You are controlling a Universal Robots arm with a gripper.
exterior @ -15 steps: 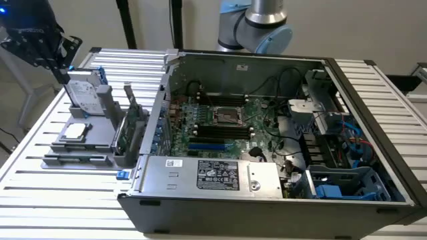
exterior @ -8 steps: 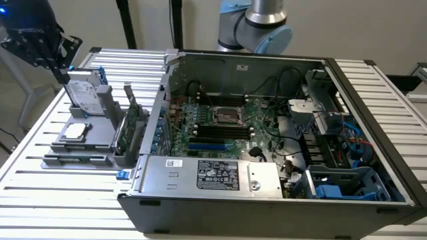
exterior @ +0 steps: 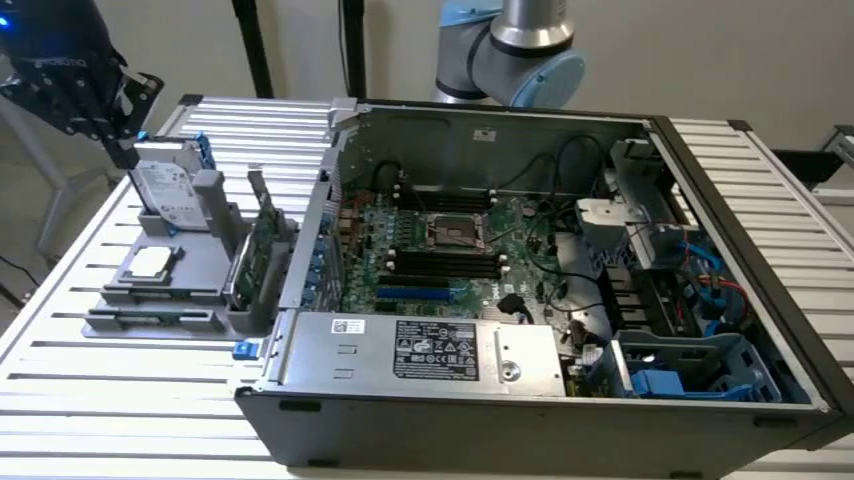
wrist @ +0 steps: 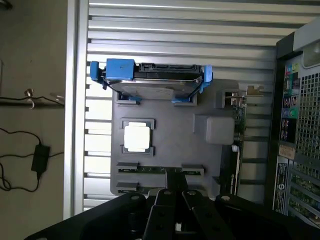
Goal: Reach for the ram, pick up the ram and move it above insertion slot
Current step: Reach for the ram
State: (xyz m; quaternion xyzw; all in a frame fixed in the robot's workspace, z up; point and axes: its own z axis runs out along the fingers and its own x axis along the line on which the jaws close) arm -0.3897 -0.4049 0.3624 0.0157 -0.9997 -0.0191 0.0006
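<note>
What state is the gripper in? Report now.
Gripper: closed; it hangs above the gray holder, where the ram lies.

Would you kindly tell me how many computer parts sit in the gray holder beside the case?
5. The hard drive stands at the holder's back, the processor lies mid-holder, two ram sticks lie in the two front slots, and the expansion card stands on edge beside the case.

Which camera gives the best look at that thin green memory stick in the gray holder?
The wrist view: it looks down on the ram, so nearly its whole length shows along its slot in the tray. The exterior view shows it just as a thin green sliver at the tray's near edge.
</note>
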